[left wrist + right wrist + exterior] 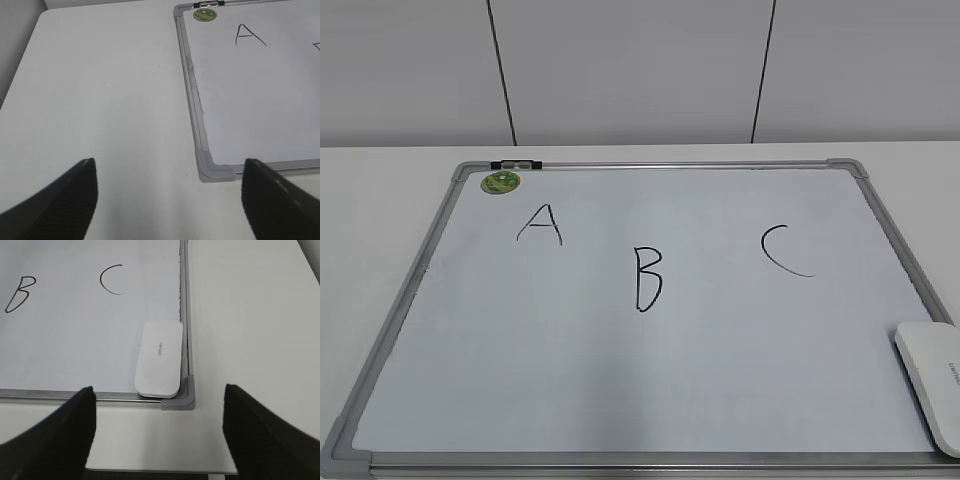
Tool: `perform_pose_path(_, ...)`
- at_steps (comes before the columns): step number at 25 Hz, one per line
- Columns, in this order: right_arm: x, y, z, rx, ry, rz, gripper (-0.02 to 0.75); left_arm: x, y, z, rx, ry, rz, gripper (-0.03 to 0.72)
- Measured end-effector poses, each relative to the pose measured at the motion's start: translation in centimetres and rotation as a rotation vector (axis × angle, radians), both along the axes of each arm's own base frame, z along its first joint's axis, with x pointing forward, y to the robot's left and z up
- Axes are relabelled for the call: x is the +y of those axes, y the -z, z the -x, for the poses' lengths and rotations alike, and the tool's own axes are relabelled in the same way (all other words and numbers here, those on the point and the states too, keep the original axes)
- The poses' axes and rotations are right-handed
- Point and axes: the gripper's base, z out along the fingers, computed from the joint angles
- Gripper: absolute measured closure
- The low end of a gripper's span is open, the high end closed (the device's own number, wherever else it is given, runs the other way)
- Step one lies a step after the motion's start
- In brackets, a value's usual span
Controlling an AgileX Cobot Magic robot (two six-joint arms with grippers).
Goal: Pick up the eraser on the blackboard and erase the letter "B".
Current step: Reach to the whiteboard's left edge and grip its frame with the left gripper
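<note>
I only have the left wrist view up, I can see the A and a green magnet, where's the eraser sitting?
Observer: The white rounded-rectangular plastic eraser lies in the near right corner of the large white board with the grey metal frame, against its right rail.
Operator: Which gripper is nearer to it?
Observer: The right gripper; it is open, with the eraser straight ahead between its fingers.
Operator: And where's the B?
Observer: The thin black hand-drawn letter B is near the board's middle, between A and the black letter C, fully intact.
</note>
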Motion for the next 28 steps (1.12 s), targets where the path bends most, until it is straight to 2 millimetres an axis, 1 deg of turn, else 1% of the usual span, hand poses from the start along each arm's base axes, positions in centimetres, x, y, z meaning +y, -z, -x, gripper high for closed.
perform_pose_path(15,0.0,0.0,0.0,0.0,0.0,0.0,0.151,0.0,0.0,0.0,-0.005,0.0,0.0,0.015)
perform_pose_path(19,0.0,0.0,0.0,0.0,0.0,0.0,0.151,0.0,-1.4,-0.2,-0.043,-0.001,0.0,0.02)
perform_pose_path(22,0.0,0.0,0.0,0.0,0.0,0.0,0.151,0.0,-2.5,-2.1,-0.027,-0.004,0.002,0.024)
perform_pose_path(24,0.0,0.0,0.0,0.0,0.0,0.0,0.151,0.1,-2.7,-4.0,0.009,-0.006,0.004,0.027)
perform_pose_path(28,0.0,0.0,0.0,0.0,0.0,0.0,0.151,0.2,-2.6,-8.7,0.091,-0.012,0.006,0.035)
